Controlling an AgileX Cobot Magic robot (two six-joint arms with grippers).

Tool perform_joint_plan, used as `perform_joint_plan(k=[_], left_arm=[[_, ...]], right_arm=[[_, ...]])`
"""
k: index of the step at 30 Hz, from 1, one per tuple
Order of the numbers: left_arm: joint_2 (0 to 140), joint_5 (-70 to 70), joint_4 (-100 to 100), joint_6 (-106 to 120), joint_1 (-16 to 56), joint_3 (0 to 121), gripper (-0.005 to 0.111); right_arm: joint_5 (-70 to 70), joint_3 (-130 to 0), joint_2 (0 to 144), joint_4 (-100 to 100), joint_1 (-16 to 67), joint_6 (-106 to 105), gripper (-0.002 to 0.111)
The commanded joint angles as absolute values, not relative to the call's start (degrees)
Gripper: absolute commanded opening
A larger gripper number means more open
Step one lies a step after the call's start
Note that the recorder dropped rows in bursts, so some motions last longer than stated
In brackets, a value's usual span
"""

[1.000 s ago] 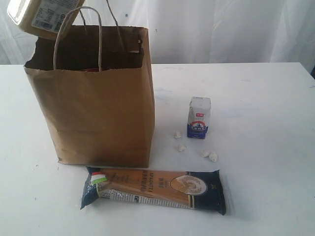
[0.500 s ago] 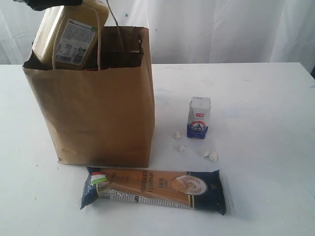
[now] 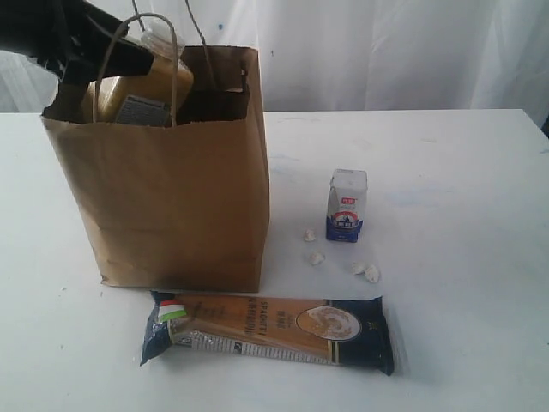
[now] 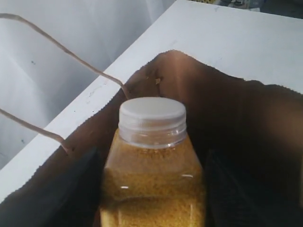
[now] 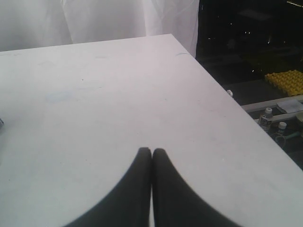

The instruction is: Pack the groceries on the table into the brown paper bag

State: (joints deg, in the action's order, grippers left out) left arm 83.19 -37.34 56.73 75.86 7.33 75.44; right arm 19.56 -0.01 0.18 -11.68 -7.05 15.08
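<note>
Yellow-powder jar (image 4: 151,189) likely rigid, slick, weighty; left tool (image 4: 151,163) clamps flat sides in brown paper bag (image 3: 171,197); right tool (image 5: 151,153) closed, empty.

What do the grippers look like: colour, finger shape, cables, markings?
Both are matte black. Right gripper: two smooth fingers with rounded tips, flaring wider toward the base. Left gripper: two dark, broad fingers; in the exterior view, a bulky black body. No cables, markings or labels are visible on either.
</note>
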Motion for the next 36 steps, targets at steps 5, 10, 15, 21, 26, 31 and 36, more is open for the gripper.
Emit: perform_joint_plan(k=[5,10,15,21,26,31,36], left_arm=[[82.4,-35.56,68.35,76.17,7.46,75.36,0.072],[82.4,-35.56,69.84,73.76,7.46,75.36,0.073],[82.4,-35.56,69.84,73.02,7.46,75.36,0.073],[82.4,-35.56,69.84,73.02,7.46,75.36,0.073],[81.5,-34.3,69.84,73.5,7.46,75.36,0.073],[76.35,-26.15,64.75,73.13,7.46,75.47,0.067],[65.43,-31.05,28.33,48.56,7.46,75.47,0.005]], right_arm=[[19.19,0.0,0.0,-11.92,-7.33,15.28,0.0],[19.19,0.0,0.0,-11.92,-7.33,15.28,0.0],[19.19,0.0,0.0,-11.92,-7.33,15.28,0.0],[19.19,0.0,0.0,-11.92,-7.33,15.28,0.0],[19.19,0.0,0.0,-11.92,-7.33,15.28,0.0],[19.19,0.0,0.0,-11.92,-7.33,15.28,0.0],[19.19,0.0,0.0,-11.92,-7.33,15.28,0.0]])
